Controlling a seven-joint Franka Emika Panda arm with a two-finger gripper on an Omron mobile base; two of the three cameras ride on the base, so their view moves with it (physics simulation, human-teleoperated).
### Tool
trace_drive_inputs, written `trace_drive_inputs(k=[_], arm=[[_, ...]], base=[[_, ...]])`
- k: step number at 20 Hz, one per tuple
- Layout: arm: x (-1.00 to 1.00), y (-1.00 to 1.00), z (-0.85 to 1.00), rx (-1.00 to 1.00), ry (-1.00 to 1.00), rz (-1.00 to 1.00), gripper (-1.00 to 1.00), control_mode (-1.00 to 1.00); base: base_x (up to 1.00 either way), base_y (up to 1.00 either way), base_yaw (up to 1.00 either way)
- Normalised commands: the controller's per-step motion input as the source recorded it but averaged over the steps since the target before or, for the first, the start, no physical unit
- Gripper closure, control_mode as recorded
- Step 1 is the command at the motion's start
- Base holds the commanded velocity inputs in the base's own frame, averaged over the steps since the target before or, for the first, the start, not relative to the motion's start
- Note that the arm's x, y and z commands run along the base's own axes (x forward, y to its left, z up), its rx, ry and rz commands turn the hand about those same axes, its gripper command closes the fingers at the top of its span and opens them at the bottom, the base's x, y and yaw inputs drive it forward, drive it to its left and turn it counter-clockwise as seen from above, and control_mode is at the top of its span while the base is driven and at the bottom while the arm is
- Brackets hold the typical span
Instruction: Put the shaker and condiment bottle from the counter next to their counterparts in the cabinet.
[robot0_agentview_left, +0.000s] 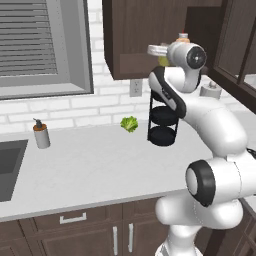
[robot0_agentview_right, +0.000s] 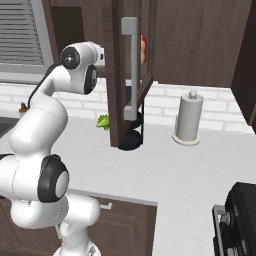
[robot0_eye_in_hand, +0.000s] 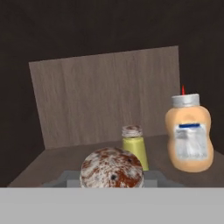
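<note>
Currently my fingers (robot0_eye_in_hand: 111, 175) are clamped on the shaker (robot0_eye_in_hand: 111, 169), inside the cabinet (robot0_agentview_left: 135, 35); its counterpart (robot0_eye_in_hand: 134, 146) stands at twelve o'clock, the condiment bottle (robot0_eye_in_hand: 189, 138) at two. It looks light, rigid and smooth, so I would grip mid-body below the cap.

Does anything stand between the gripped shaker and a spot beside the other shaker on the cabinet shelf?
Nothing visible does. The gripped shaker hangs just before its twin. In the hand view, bare shelf lies left of the twin and the condiment bottle stands right.
</note>
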Motion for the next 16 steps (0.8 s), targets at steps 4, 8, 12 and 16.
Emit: trace_drive_inputs(k=[4,8,12,16], arm=[[0.46,0.00,0.01,0.00,0.00,0.00,1.00,-1.00],[0.12,-0.02,-0.01,0.00,0.00,0.00,1.00,-1.00],[0.00,-0.03,-0.02,0.00,0.00,0.00,1.00,-1.00],[0.02,0.00,0.00,0.00,0.00,0.00,1.00,-1.00]], base=[[0.00,0.00,0.00],[0.00,0.00,0.00],[0.00,0.00,0.00],[0.00,0.00,0.00]])
